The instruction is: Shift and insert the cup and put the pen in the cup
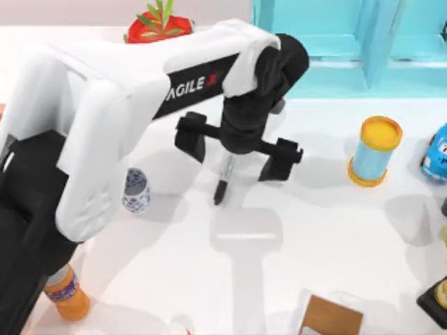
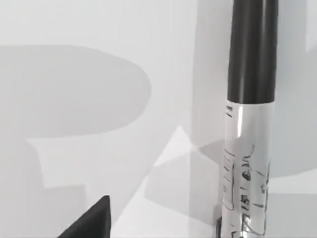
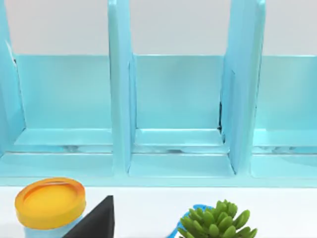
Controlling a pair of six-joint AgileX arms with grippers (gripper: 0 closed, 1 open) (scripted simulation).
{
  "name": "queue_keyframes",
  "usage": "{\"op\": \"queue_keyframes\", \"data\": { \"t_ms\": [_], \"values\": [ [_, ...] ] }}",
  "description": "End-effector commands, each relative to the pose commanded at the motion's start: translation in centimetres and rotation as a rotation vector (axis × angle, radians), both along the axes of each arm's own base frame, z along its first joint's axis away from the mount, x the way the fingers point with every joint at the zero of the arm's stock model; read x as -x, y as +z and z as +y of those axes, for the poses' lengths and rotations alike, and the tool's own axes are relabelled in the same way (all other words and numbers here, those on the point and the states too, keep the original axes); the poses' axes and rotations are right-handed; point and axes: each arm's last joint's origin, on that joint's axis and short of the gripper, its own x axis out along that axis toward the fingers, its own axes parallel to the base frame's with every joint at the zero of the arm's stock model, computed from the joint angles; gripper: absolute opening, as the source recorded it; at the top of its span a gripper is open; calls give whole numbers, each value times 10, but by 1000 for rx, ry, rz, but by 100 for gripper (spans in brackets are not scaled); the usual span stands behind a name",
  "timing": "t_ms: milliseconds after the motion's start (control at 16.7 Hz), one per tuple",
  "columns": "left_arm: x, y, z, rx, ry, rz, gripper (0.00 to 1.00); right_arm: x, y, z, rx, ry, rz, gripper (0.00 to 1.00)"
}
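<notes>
The pen [image 1: 222, 180], black with a white label band, lies on the white table near the middle. My left gripper [image 1: 235, 160] hovers right over it, open, one finger on each side of the barrel and neither touching it. In the left wrist view the pen [image 2: 250, 124] runs close along the picture, with one black fingertip [image 2: 91, 223] beside it. The cup [image 1: 136, 190], small and white with a blue pattern, stands upright to the left of the pen, beside my left arm. A dark corner of my right gripper [image 3: 96, 223] faces the shelf.
A turquoise shelf [image 1: 335, 42] with open compartments [image 3: 178, 99] lines the back right. A light-blue cylinder with yellow rims [image 1: 375, 150] and a toy car [image 1: 436, 153] stand at the right. An orange bottle [image 1: 66, 293] is front left, a brown box [image 1: 332, 317] at the front, and a potted plant [image 1: 159, 24] at the back.
</notes>
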Motion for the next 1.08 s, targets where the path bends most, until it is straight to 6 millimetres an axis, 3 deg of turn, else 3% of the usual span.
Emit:
{"op": "queue_keyframes", "data": {
  "t_ms": [300,1080],
  "values": [
    [0,-5,1,0,0,0,100,0,0,0,0,0,0,100],
    [0,-5,1,0,0,0,2,0,0,0,0,0,0,100]
  ]
}}
